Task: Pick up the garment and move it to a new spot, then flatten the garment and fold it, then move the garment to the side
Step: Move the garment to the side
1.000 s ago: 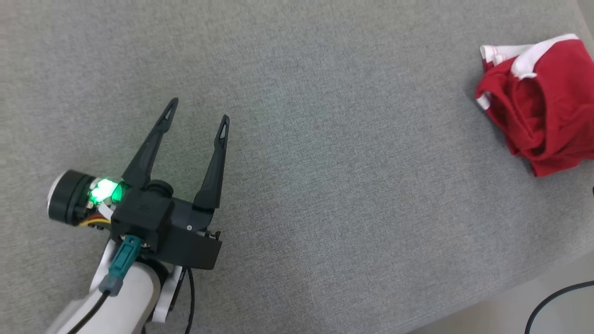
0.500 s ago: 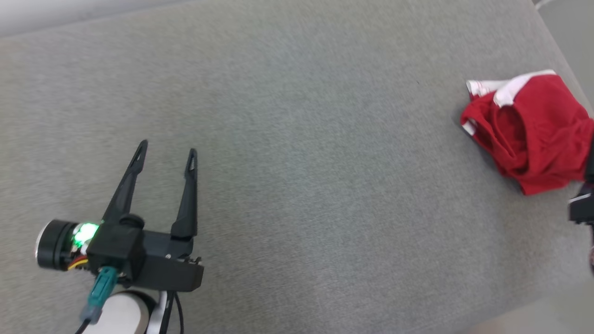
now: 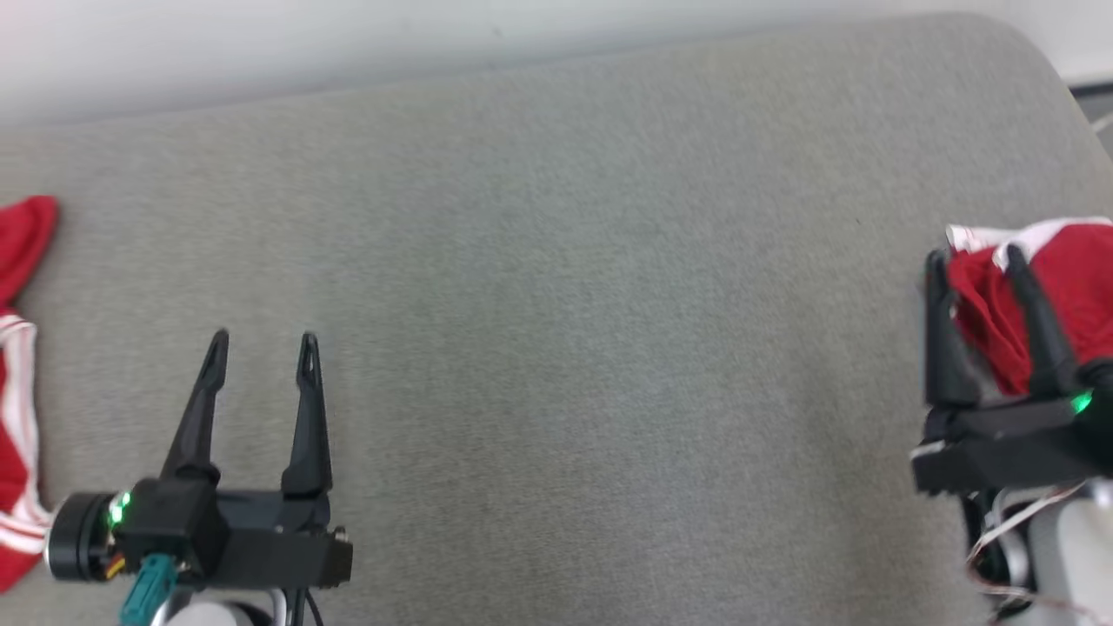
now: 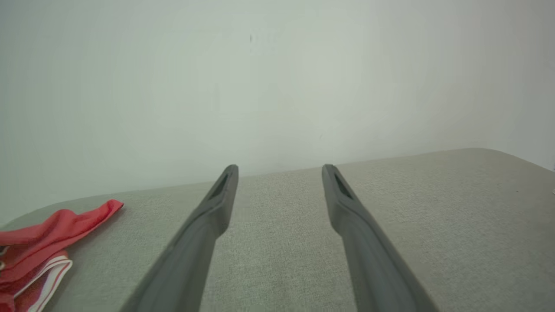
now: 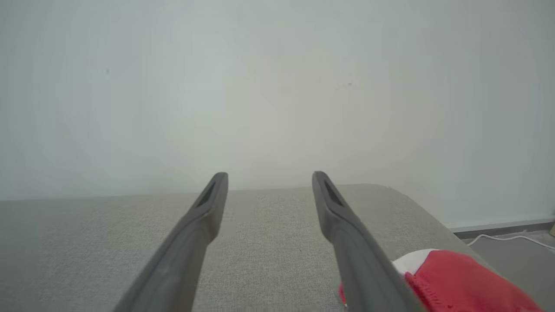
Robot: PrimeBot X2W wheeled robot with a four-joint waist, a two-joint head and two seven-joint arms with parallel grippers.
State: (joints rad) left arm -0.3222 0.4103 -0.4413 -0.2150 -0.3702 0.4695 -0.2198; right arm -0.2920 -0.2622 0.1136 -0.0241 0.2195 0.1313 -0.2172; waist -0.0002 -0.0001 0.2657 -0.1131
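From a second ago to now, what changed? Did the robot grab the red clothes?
The head camera swung, so the whole picture shifted. The right gripper has come in beside the crumpled red garment, jaws open, the cloth outside its fingers, not gripped. Another red cloth now shows at the left edge. The left gripper stayed open and empty; the garment looks unmoved on the grey table.
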